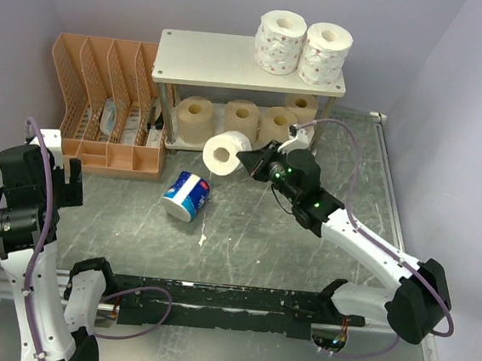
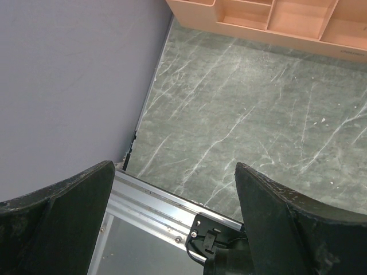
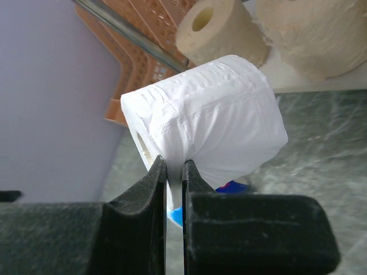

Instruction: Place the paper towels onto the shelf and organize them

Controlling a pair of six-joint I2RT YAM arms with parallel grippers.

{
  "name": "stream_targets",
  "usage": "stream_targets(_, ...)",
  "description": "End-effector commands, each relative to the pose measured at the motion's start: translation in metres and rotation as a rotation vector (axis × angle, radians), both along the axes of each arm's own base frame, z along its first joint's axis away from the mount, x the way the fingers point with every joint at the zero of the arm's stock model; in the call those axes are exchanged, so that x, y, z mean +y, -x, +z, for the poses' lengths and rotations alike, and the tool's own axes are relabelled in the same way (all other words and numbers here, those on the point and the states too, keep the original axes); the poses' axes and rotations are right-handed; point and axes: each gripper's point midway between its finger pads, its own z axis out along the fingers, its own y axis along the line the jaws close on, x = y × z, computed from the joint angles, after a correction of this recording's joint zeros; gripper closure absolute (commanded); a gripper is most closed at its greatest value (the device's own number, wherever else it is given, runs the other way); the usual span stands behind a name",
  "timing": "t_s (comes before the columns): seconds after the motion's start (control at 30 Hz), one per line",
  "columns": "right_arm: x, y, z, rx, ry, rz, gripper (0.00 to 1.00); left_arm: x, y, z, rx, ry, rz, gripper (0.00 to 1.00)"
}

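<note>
Left gripper (image 2: 173, 183) high over the table's near-left corner, fingers spread wide, holding nothing. Blue-and-white roll (image 1: 186, 196) lying on its side mid-table. White paper towel roll (image 1: 224, 152) aloft just before the shelf (image 1: 210, 58), core axis roughly level, open end facing near-left. Likely light, soft, crushable, best pinched through the wall at the core. Right gripper (image 3: 174, 166) squeezed nearly together on its edge.

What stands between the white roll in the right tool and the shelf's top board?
Nothing visible does. The white roll hangs in front of the top board, whose left part lies bare; the two printed rolls sit only at its right end.
</note>
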Motion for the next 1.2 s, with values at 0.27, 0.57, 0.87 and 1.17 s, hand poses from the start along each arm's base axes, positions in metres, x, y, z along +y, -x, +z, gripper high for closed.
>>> stream_targets(0.27,0.018,-0.02,0.146,0.113,-0.829,0.016,1.0,-0.001,-0.002,0.005,-0.005,0.008,-0.003,0.02)
stream_targets(0.57,0.02,-0.068,0.24,0.057,-1.04,-0.076,1.0,-0.003,-0.002,0.01,-0.007,0.011,-0.016,0.02)
stream_targets(0.87,0.023,-0.145,0.242,0.097,-0.97,-0.306,1.0,-0.004,-0.001,0.013,-0.007,0.014,-0.023,0.02)
stream_targets(1.17,0.023,-0.176,0.222,0.142,-0.899,-0.427,1.0,-0.002,-0.001,0.019,-0.015,0.0,-0.018,0.02)
